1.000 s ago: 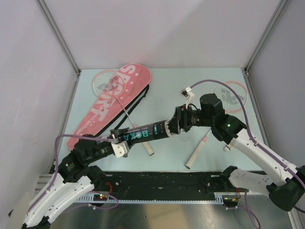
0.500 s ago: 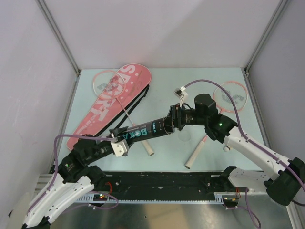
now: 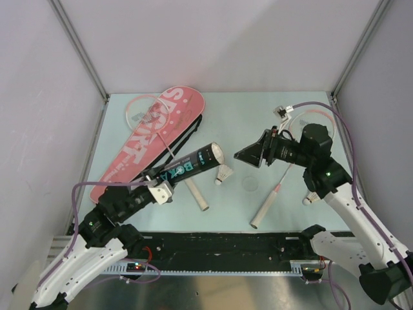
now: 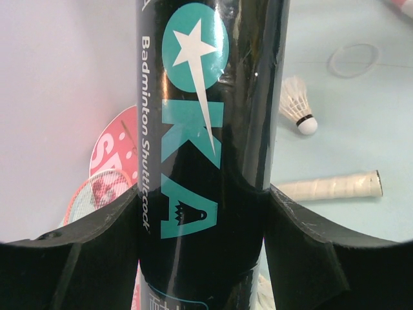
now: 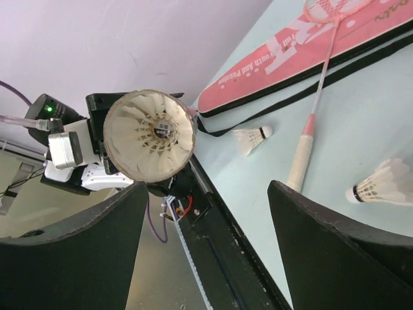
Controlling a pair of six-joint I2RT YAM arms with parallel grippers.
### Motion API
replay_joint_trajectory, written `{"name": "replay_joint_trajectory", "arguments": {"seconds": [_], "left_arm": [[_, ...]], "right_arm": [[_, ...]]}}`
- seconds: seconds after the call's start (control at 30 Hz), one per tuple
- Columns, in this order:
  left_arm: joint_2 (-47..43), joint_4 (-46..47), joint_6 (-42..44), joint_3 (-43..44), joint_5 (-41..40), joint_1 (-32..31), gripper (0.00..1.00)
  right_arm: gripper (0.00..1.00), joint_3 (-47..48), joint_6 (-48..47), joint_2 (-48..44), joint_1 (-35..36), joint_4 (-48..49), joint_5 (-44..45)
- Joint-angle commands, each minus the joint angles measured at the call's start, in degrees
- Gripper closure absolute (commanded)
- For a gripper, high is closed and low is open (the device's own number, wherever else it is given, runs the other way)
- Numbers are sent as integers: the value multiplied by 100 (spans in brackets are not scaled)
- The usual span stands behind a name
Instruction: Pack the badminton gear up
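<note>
Left gripper point(image 4: 203, 206) clamps the black tube point(image 4: 206, 97); right gripper point(image 3: 242, 155) gapes wide, empty.

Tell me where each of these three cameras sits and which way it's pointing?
Top external: fixed above and behind the arms, looking down on the table; both arms show, with the left gripper and right gripper.
Left wrist: on the left arm, looking along the black tube clamped between its own fingers.
Right wrist: on the right arm, facing the left arm, into the tube's open end; its own spread fingers show.
Shared: both wrist views show the tube.
</note>
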Motion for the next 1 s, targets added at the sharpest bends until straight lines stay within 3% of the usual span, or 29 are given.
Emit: {"name": "replay_joint_trajectory", "arguments": {"seconds": [0.0,0.3,0.67,0.97], "left_arm": [[-131,438,-49,6,-442,1,100],[-349,492,-164,-20,67,0,100],[-334,531,-240,-33,210,-1,100],[-261,527,-215,-44,331,-1,100]], "right_arm": [[20,-116,-380,268,-247,-8,-322],[29,-404,-1258,1883,-327,-13,-120],[31,296,-2224,4471,-574,307,-959],[34,576,-2333,5347,-574,747,-1616]]}}
